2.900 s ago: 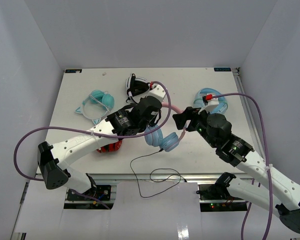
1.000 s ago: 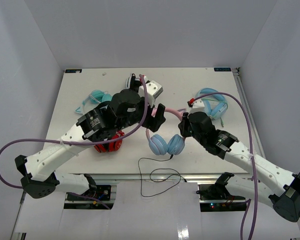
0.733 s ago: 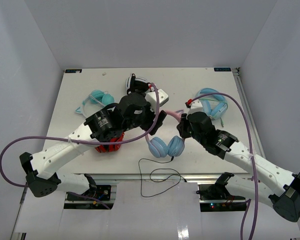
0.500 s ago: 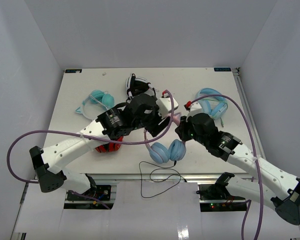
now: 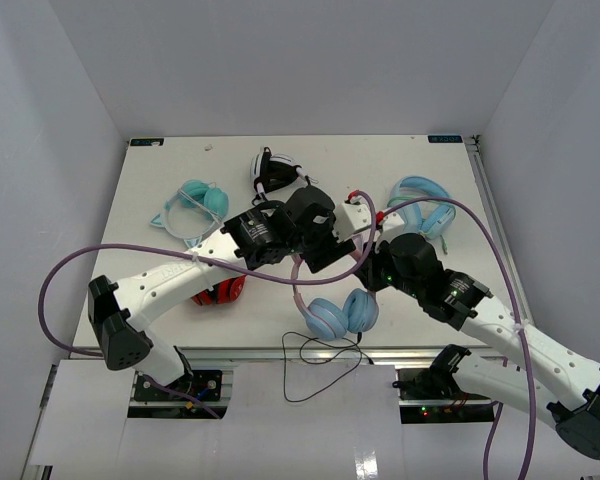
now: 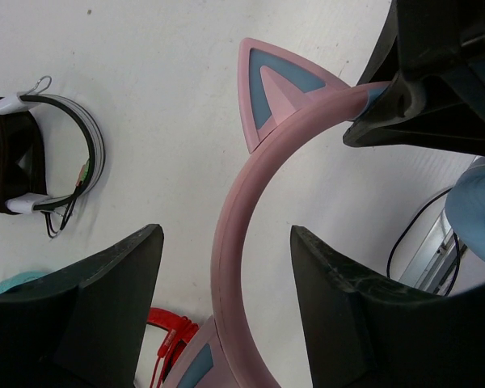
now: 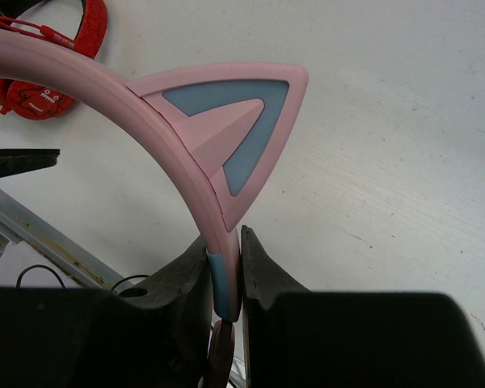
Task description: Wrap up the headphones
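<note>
Top cam: both arms are seen converged over mid-table, w/ the headphones (image 5: 340, 312) hung below the fingers nr the front edge. Whether the cups touch the table (image 5: 170, 165) can't be told there, and grip detail is lost. The wrist cams give it.

R wrist cam: the R gripper (image 7: 225, 271) is clenched on the headband (image 7: 97, 77), its fingers (image 7: 263, 279) pinched either side just below one cat ear (image 7: 226, 113).

L wrist cam: the L gripper (image 6: 224, 242) is spread wide and released. The band is run btwn its fingers (image 6: 105, 307) w/ a gap each side, so nothing is gripped. The R clamp is caught there too, beyond the L fingers.

Look: pink band, pink ears w/ pale blue insets, two round light blue ear cups (image 5: 325, 320). A thin black cable (image 5: 284, 370) is trailed off the front edge in loose loops.

Surroundings: white matte table, pale grey walls (image 5: 300, 70) on three sides. A red pair (image 5: 220, 292) is seen left of the L fingers, a black-and-white pair (image 5: 273, 168) beyond them, a teal pair (image 5: 202, 200) farther left, and an all-blue pair (image 5: 425, 205) beyond the R fingers.
</note>
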You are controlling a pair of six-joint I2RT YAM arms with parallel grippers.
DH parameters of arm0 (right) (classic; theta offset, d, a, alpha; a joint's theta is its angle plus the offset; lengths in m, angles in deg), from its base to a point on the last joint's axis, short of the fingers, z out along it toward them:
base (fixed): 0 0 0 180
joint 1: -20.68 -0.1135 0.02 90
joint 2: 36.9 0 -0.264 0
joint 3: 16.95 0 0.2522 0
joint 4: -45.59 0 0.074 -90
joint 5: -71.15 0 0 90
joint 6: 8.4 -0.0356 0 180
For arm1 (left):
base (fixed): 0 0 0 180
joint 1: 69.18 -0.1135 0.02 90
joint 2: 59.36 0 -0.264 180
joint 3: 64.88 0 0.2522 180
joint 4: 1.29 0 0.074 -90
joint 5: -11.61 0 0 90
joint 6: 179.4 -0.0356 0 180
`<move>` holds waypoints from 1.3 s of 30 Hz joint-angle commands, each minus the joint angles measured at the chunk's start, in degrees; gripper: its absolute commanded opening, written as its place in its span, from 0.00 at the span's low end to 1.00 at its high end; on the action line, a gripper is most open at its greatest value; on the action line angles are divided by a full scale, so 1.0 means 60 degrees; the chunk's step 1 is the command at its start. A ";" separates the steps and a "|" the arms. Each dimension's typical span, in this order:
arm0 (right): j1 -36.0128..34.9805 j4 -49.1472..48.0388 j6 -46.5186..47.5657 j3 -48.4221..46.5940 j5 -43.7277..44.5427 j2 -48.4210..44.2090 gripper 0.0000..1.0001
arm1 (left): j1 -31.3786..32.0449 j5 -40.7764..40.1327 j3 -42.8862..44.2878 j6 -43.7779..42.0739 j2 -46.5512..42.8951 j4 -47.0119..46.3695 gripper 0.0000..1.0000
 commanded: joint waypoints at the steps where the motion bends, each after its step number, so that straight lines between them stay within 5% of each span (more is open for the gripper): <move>1: -0.0050 -0.0537 -0.0090 -0.0200 -0.0264 -0.0239 0.08 | 0.0032 0.0229 0.0348 -0.0076 0.0030 0.0218 0.74; 10: -0.0065 -0.0620 -0.0123 -0.0264 -0.0368 -0.0238 0.08 | 0.0046 0.0721 0.0018 0.0062 0.0030 0.0005 0.61; 17: -0.0155 -0.0874 -0.0167 -0.0251 -0.0513 -0.0123 0.08 | 0.0046 0.0657 -0.0030 0.0144 0.0299 -0.0232 0.61; 21: -0.0226 -0.0864 -0.0157 -0.0212 -0.0415 -0.0283 0.08 | 0.0046 0.0569 -0.0108 0.0192 0.0346 -0.0189 0.47; 29: -0.0228 -0.0845 -0.0140 -0.0302 -0.0175 -0.0497 0.09 | 0.0046 0.0621 -0.0203 0.0435 0.0159 -0.0187 0.01; 32: -0.0226 -0.0859 -0.0082 -0.0509 0.0036 -0.0545 0.50 | 0.0046 0.0102 -0.0108 0.0771 0.0082 -0.0189 0.00; 39: -0.0226 -0.0243 0.0298 -0.1725 0.0431 -0.0710 0.72 | 0.0046 -0.2440 -0.0500 0.1951 -0.0584 -0.0807 0.00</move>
